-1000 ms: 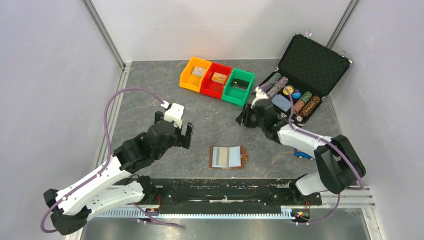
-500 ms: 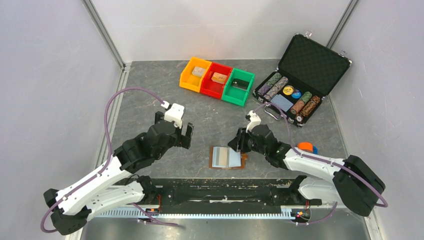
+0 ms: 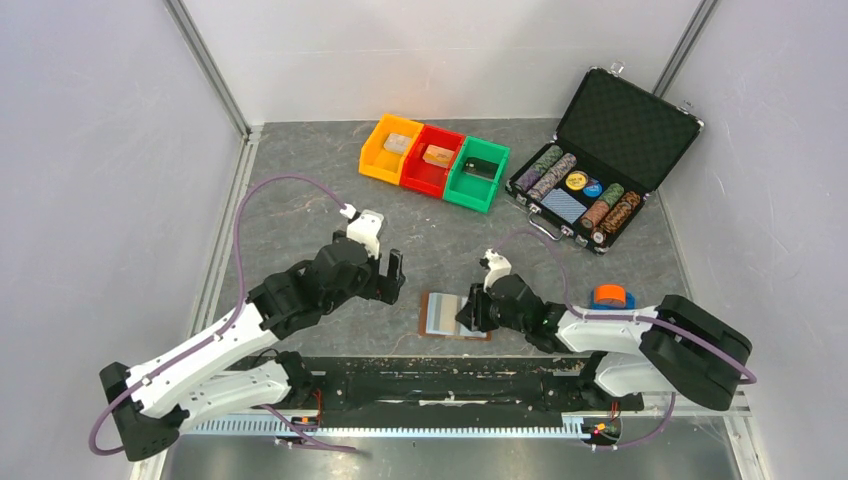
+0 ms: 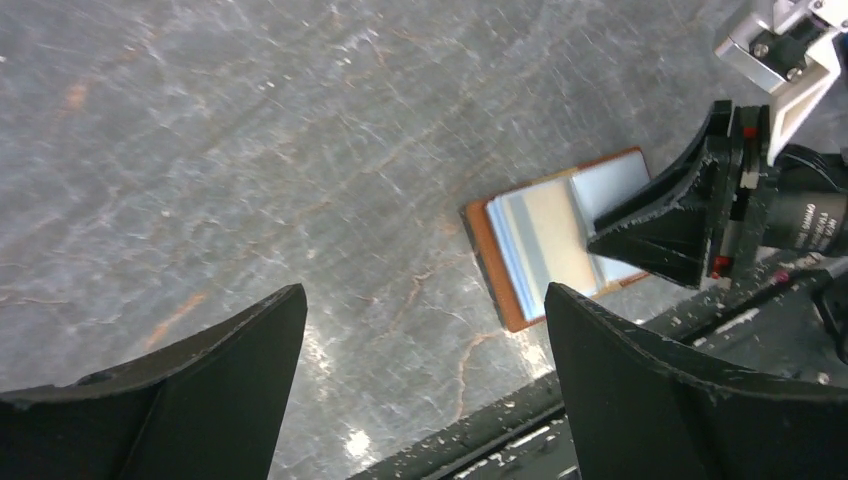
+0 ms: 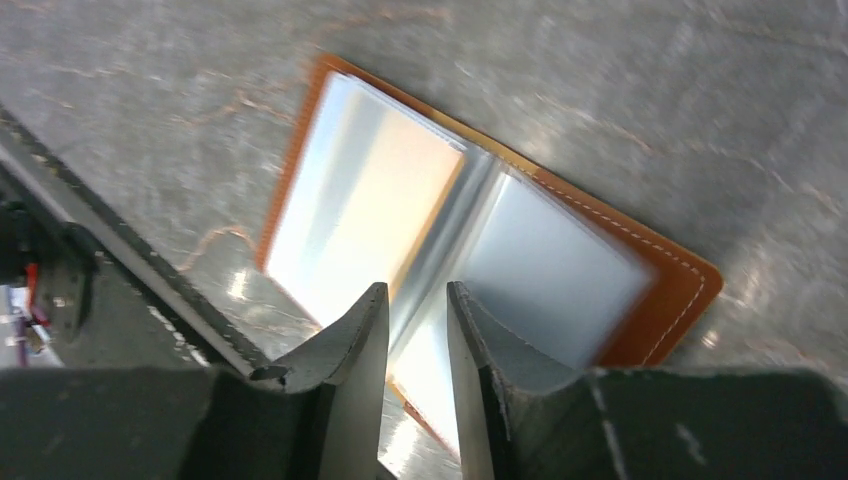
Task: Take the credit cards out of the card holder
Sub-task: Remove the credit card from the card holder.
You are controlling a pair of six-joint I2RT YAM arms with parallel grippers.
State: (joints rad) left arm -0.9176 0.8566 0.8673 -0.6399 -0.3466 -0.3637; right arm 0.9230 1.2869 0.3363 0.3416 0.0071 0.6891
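The brown leather card holder (image 3: 440, 314) lies spread open near the table's front edge. It also shows in the left wrist view (image 4: 490, 262) and the right wrist view (image 5: 672, 290). A tan card (image 5: 372, 205) sits in its left pale pocket, also seen in the left wrist view (image 4: 556, 232). The right pocket looks blue-grey. My right gripper (image 3: 470, 312) hangs low over the holder's middle fold, its jaws (image 5: 416, 290) a narrow gap apart with nothing between them. My left gripper (image 3: 386, 278) is wide open (image 4: 425, 295) and empty, above bare table left of the holder.
Orange (image 3: 390, 147), red (image 3: 432, 158) and green (image 3: 477, 172) bins stand at the back. An open black chip case (image 3: 600, 160) is at the back right. An orange and blue toy car (image 3: 611, 296) lies right of the holder. A black rail (image 3: 450, 380) runs along the near edge.
My right arm swung from the chip case down and forward onto the holder. My left gripper moved right and a little nearer, closer to the holder. The holder stayed put.
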